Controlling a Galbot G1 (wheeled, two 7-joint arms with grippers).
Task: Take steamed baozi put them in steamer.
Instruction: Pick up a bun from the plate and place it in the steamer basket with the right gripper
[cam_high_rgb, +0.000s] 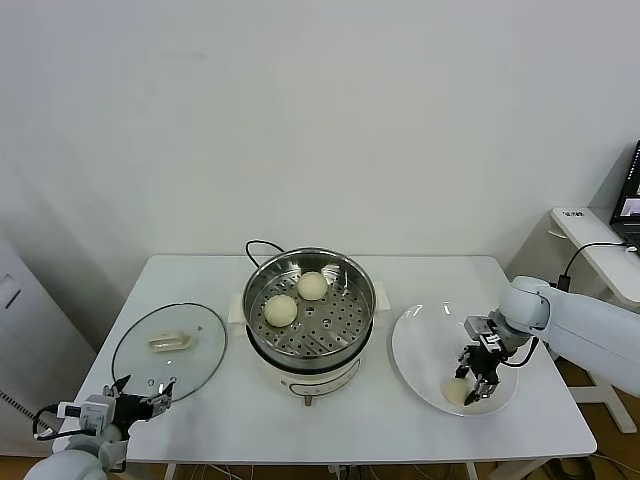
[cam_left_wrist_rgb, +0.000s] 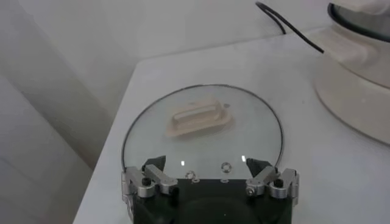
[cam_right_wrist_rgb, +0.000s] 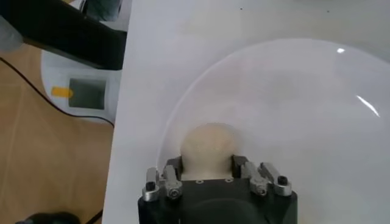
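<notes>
- While my right gripper (cam_high_rgb: 472, 386) sits low over the near side of the white plate (cam_high_rgb: 420, 340), its fingers (cam_right_wrist_rgb: 174, 171) bracket a baozi (cam_right_wrist_rgb: 210, 149) on both flanks and look pressed against the dough, so I read it as clamped on that bun (it rests on the plate, not lifted).
- The bun is round, with no long axis to line up; what matters is direction: the steamer (cam_high_rgb: 308, 305) lies to my left of the plate, just beside it, with its steel wall standing higher than the plate's rim.
- My judgement is that the move needs a straight lift first, then a sideways carry over that wall (dragging low would catch the rim).
- Inside the basket two buns (cam_high_rgb: 296, 298) already sit toward the far and left part; the near and right part of the perforated floor is bare, which is the side closest to me.
- The plate's near edge is close to the table's (cam_high_rgb: 480, 275) front edge, so there is little room to slip toward me.
- My left gripper (cam_left_wrist_rgb: 210, 176) waits at the left front corner, jaws wide apart and empty, just by the glass lid (cam_high_rgb: 168, 350); it is well apart from the plate, so the right arm is the nearer one.
</notes>
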